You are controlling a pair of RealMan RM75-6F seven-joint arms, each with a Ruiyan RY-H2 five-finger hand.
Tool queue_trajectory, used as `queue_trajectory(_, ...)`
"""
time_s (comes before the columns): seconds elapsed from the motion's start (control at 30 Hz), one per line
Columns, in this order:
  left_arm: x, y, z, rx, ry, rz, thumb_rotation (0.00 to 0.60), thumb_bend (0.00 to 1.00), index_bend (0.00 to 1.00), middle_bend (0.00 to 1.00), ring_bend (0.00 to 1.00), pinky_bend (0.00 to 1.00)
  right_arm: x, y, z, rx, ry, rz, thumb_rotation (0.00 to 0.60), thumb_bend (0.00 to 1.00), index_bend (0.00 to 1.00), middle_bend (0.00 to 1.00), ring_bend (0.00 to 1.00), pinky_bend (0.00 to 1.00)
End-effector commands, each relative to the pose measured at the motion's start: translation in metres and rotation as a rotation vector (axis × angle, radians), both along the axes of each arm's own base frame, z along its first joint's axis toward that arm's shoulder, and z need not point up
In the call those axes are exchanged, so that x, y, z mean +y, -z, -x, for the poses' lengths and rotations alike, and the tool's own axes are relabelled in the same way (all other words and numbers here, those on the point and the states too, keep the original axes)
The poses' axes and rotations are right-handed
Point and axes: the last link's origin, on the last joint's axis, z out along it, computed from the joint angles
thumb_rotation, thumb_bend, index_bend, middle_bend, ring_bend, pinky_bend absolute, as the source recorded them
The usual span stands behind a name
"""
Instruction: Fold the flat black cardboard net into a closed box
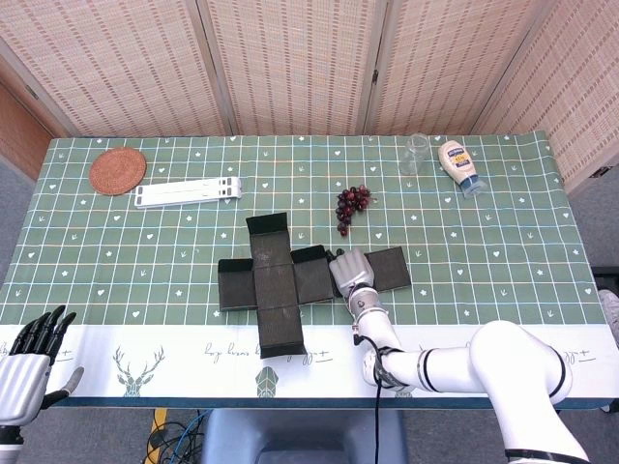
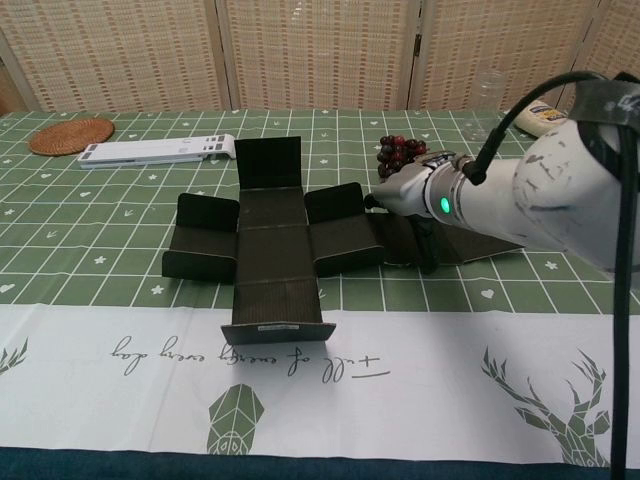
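Net [image 1: 276, 280] lies mid-surface, flaps partly raised. Right hand [image 1: 350, 271] rests on its right-side panels, covering part of them; grasp state can't tell. Left hand [image 1: 29, 360] off the front-left corner, fingers apart, cut off by frame.

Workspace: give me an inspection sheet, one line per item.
Surface: table under a green patterned cloth with a white printed front strip.
Job's things: black cardboard net lies mostly flat and unfolded, some flaps tilted up.
Clutter: bunch of grapes, woven coaster, white flat device, clear glass, squeeze bottle, all apart from the net.
Hands: right hand rests on the net's right-side panels; left hand holds nothing, fingers apart, at the table's front left corner.
Cables: black cable runs along the right arm.
Surroundings: woven folding screen behind the table.
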Motion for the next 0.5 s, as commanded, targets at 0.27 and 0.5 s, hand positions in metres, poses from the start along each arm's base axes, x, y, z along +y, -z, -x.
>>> queue_trajectory(0.27, 0.002, -0.001, 0.001, -0.009, 0.011, 0.003, 0.6, 0.3, 0.05, 0.0, 0.02, 0.09, 0.004, 0.008, -0.005, -0.025, -0.058, 0.023, 0.6, 0.25, 0.29, 0.36, 0.86, 1.0)
queue_trajectory(0.5, 0.023, -0.005, -0.006, -0.032, 0.099, -0.012, 0.6, 0.3, 0.1, 0.04, 0.23, 0.35, 0.009, 0.005, -0.015, -0.143, -0.085, 0.03, 0.6, 0.33, 0.35, 0.41, 0.87, 1.0)
